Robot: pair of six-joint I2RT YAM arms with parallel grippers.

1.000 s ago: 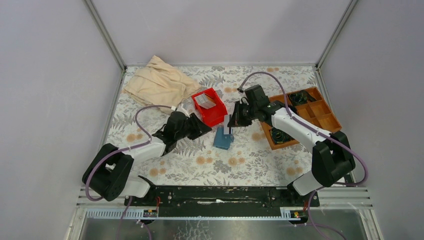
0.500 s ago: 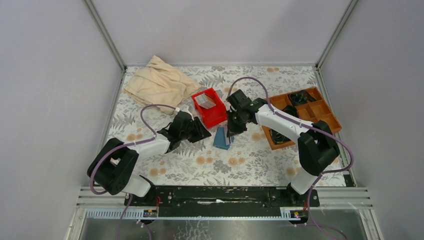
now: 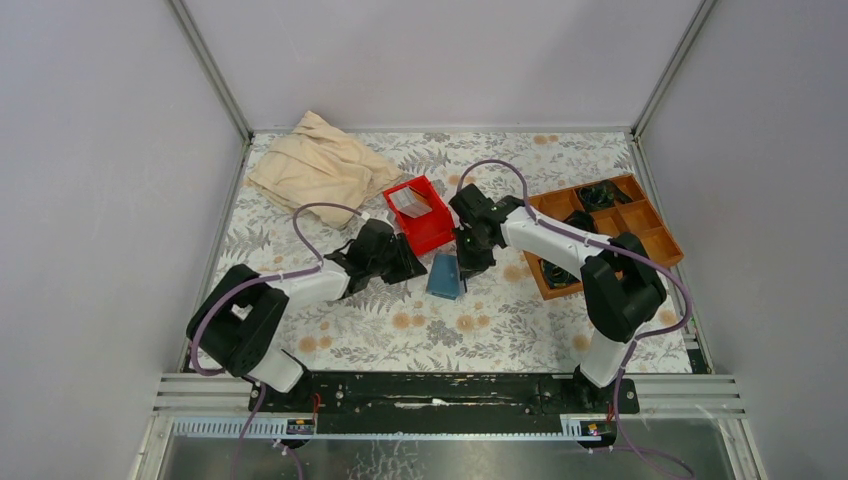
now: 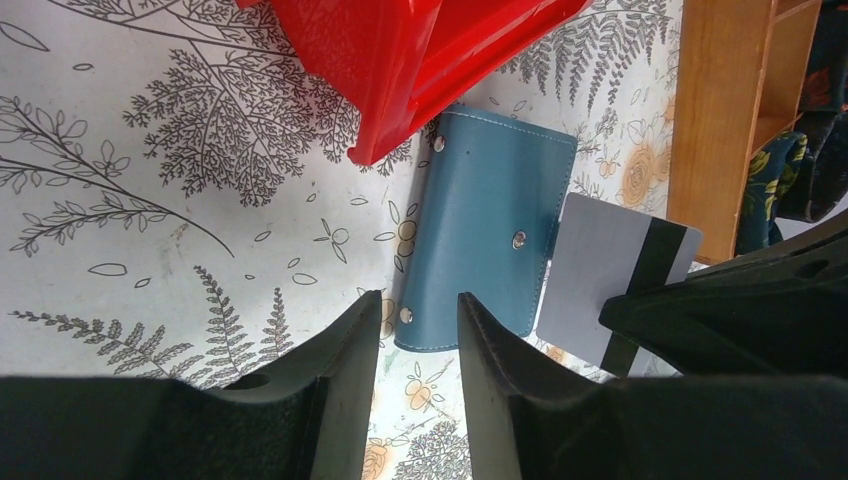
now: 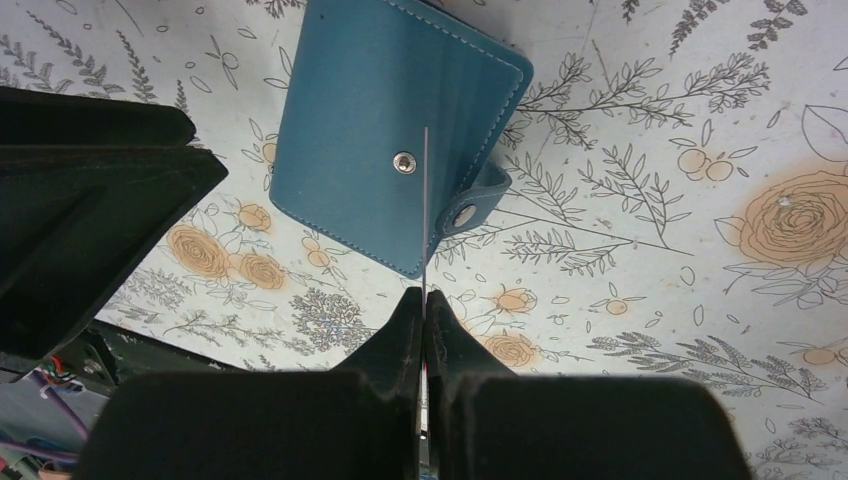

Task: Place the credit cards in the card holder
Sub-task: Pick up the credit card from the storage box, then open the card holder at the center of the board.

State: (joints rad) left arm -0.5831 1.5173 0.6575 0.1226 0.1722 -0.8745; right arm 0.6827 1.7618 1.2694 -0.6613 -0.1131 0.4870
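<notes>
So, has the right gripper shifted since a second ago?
Yes. The right gripper has moved down, closer to the table, holding a credit card above the card holder.

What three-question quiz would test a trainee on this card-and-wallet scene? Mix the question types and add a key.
1. True or false: the right gripper is pinching a credit card.
2. The card holder lies right next to the: A red bin; B beige cloth; C back wall.
3. Fill in: the left gripper holds ____.
Key: 1 true; 2 A; 3 nothing.
</notes>
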